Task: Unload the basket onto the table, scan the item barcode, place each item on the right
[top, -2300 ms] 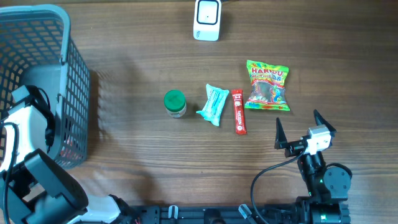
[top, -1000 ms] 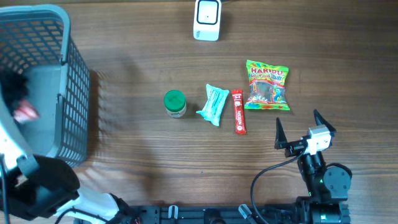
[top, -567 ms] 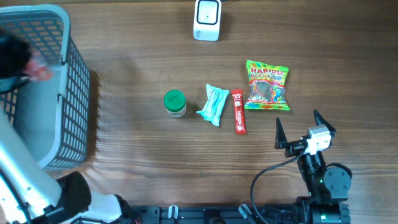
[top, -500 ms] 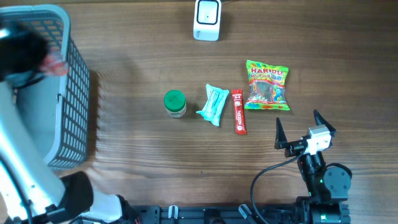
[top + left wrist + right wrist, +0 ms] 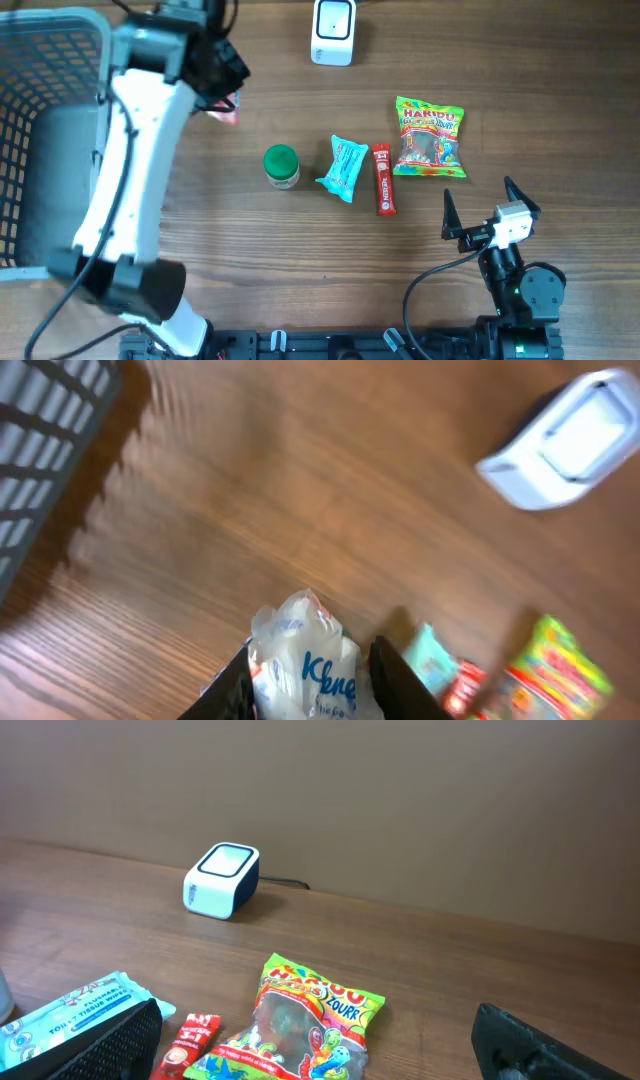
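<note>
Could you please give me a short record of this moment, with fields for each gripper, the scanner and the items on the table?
Left gripper: shut on the Kleenex pack, outside the basket, left of the scanner
Right gripper: open, empty, near the front edge
Scanner: white, at the far edge, nothing over it
Items lying in a row: green-lidded jar, teal pack, red sachet, Haribo bag
Scan: not yet done

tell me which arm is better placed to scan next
Left: the left gripper holds the tissue pack near the scanner; the right gripper sits open, empty and farther off.
</note>
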You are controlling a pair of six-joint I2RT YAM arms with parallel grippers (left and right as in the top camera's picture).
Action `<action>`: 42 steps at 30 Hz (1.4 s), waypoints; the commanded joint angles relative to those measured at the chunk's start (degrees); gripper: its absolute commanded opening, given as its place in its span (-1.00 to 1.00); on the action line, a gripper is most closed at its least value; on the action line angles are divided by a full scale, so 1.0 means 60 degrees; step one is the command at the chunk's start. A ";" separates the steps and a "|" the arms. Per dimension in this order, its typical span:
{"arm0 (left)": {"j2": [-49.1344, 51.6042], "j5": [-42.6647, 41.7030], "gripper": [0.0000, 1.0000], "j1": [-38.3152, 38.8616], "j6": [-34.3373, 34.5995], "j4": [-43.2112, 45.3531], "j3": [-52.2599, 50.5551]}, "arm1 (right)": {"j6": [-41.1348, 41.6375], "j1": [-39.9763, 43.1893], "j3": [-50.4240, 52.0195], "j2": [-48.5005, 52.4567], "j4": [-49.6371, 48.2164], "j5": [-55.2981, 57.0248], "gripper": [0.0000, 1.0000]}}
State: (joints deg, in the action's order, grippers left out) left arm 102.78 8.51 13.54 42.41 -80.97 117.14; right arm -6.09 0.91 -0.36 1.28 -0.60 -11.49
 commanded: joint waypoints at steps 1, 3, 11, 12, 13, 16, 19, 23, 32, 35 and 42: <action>0.0266 0.0521 -0.51 -0.0004 0.0492 0.1523 -0.2696 | 0.0015 -0.0051 0.0011 -0.0015 -0.0029 0.0091 0.99; 0.0266 0.0481 -0.51 -0.0004 0.0583 0.2477 -0.3872 | 0.0015 -0.0051 0.0011 -0.0015 -0.0029 0.0091 1.00; 0.0270 0.0131 -0.40 -0.0007 0.0583 0.6663 -0.7595 | 0.0015 -0.0051 0.0011 -0.0015 -0.0029 0.0091 0.99; 0.0270 0.0131 -0.36 -0.0007 0.0583 0.6940 -0.7832 | 0.0015 -0.0051 0.0011 -0.0015 -0.0033 0.0091 0.99; 0.0270 0.0131 -0.30 -0.0007 0.0579 0.7337 -0.8160 | 0.0015 -0.0051 0.0011 -0.0015 -0.0029 0.0091 0.99; 0.0270 0.0131 -0.18 -0.0007 0.0579 0.7737 -0.8597 | 0.0015 -0.0051 0.0011 -0.0015 -0.0029 0.0091 0.99; 0.0248 0.0153 0.14 -0.0007 0.0503 0.7715 -0.8648 | 0.0011 -0.0051 0.0011 -0.0015 -0.0029 0.0091 0.99; -0.0229 0.0463 1.00 -0.0044 0.0470 0.7610 -0.8528 | 0.0015 -0.0051 0.0011 -0.0015 -0.0029 0.0091 0.99; -0.2958 0.1861 1.00 -0.0044 -0.0834 0.6972 -0.6983 | 0.0015 -0.0051 0.0011 -0.0015 -0.0029 0.0087 0.99; -0.3978 0.2608 1.00 -0.0044 -0.1636 0.6954 -0.6171 | 0.0018 -0.0051 0.0011 -0.0015 -0.0029 0.0091 0.99; -0.5380 0.4047 1.00 -0.0044 -0.3574 0.7956 -0.3803 | 0.0015 -0.0051 0.0011 -0.0015 -0.0029 0.0091 0.99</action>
State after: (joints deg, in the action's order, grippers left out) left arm 74.22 25.69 13.50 30.74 -36.01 87.00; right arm -6.09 0.91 -0.36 1.28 -0.62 -11.49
